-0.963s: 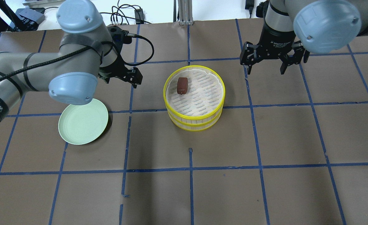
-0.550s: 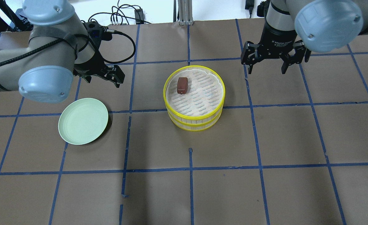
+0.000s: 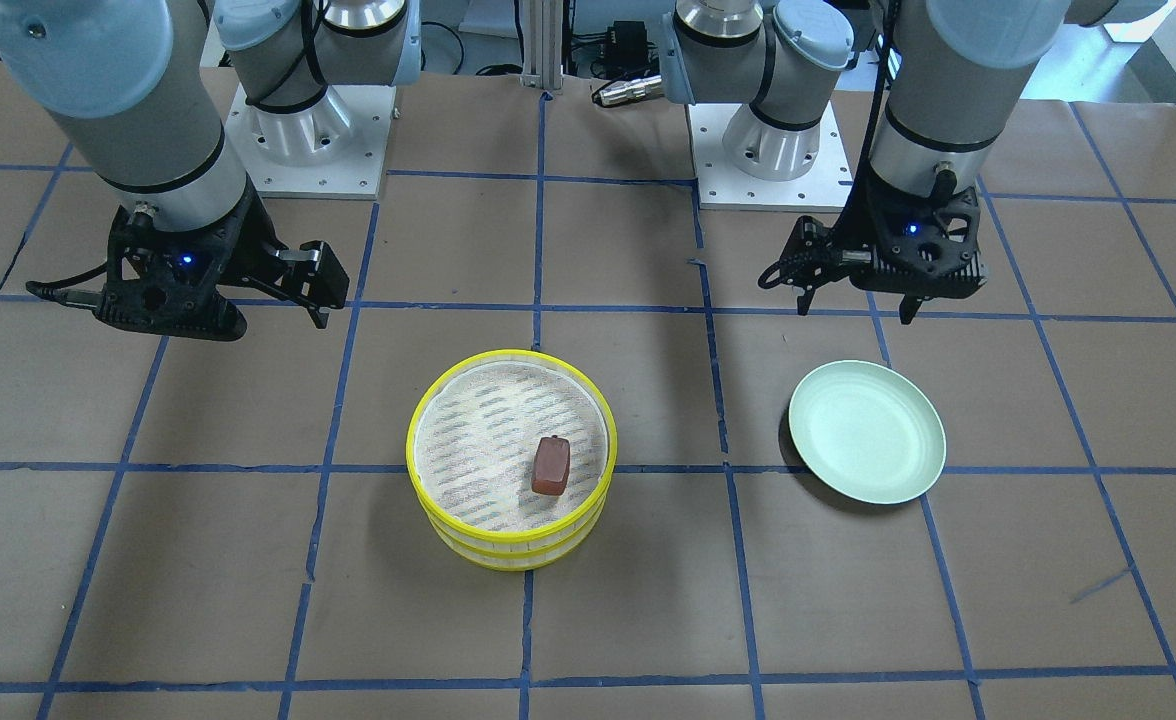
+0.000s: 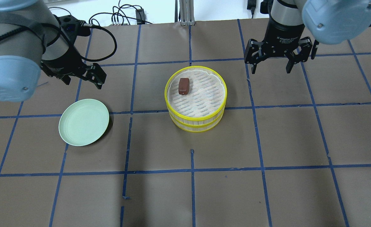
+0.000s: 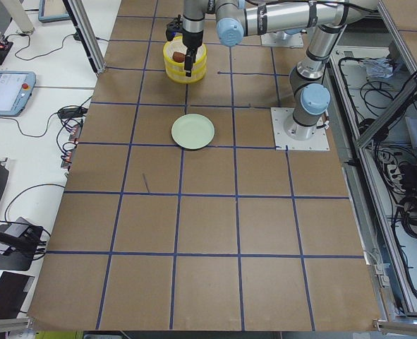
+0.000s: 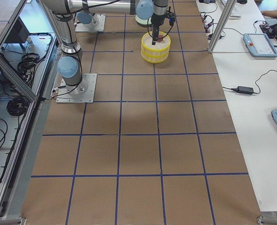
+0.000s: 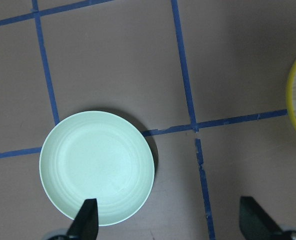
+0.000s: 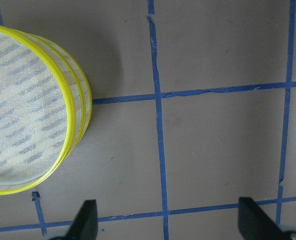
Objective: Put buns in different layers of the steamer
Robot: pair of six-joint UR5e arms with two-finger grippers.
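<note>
Two yellow-rimmed steamer layers (image 4: 195, 125) sit stacked at the table's middle. A reddish-brown bun (image 4: 183, 86) lies on the top layer's mesh, a little left of its centre; it also shows in the front view (image 3: 551, 465). The white bun is hidden. My left gripper (image 4: 84, 82) is open and empty, above the table just beyond the pale green plate (image 4: 84, 126). My right gripper (image 4: 271, 72) is open and empty, to the far right of the steamer. The right wrist view shows the steamer rim (image 8: 71, 105) at its left, beside the open gripper (image 8: 169, 222).
The green plate is empty; in the left wrist view it (image 7: 97, 165) lies just ahead of the open gripper (image 7: 170, 222). Brown paper with blue tape lines covers the table. Cables and arm bases (image 3: 308, 140) stand at the robot's side.
My left arm has swung left, away from the steamer, to a spot beyond the plate. My right gripper has barely shifted. The bun and steamer have not moved.
</note>
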